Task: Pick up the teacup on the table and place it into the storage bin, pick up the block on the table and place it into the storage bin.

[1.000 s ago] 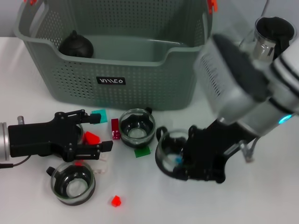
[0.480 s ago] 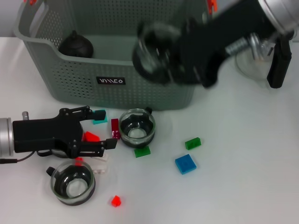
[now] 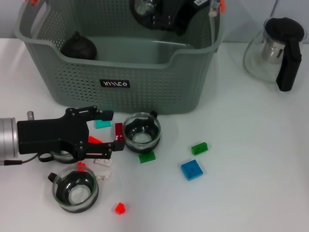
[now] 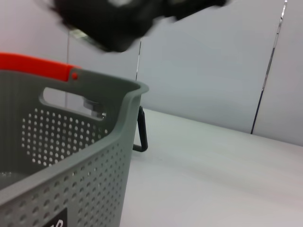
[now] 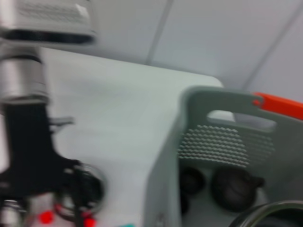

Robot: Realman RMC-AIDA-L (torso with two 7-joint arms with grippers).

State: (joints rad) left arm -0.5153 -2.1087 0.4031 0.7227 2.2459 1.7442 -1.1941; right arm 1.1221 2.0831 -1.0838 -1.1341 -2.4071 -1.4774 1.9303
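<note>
The grey-green storage bin [image 3: 116, 72] stands at the back of the table. My right gripper [image 3: 155, 11] hangs over its far side, shut on a glass teacup [image 3: 142, 7]. That cup's rim [image 5: 272, 212] shows in the right wrist view above the bin [image 5: 213, 142]. On the table, one teacup [image 3: 141, 131] sits before the bin and another [image 3: 76, 189] near the front. My left gripper [image 3: 112, 128] lies low at the left, open, with a red block [image 3: 94, 140] on the table below it. Under the left arm a third cup [image 3: 58, 155] is mostly hidden.
Loose blocks lie around: teal [image 3: 102, 124], dark red [image 3: 119, 133], green [image 3: 147, 156], green [image 3: 199, 148], blue [image 3: 191, 169], small red [image 3: 119, 208]. A black round teapot [image 3: 78, 47] sits in the bin. A glass teapot with a black handle [image 3: 279, 48] stands at the right.
My right arm lifted a teacup off the table and carried it up and back over the bin. The left gripper slid a little to the right above the red block.
</note>
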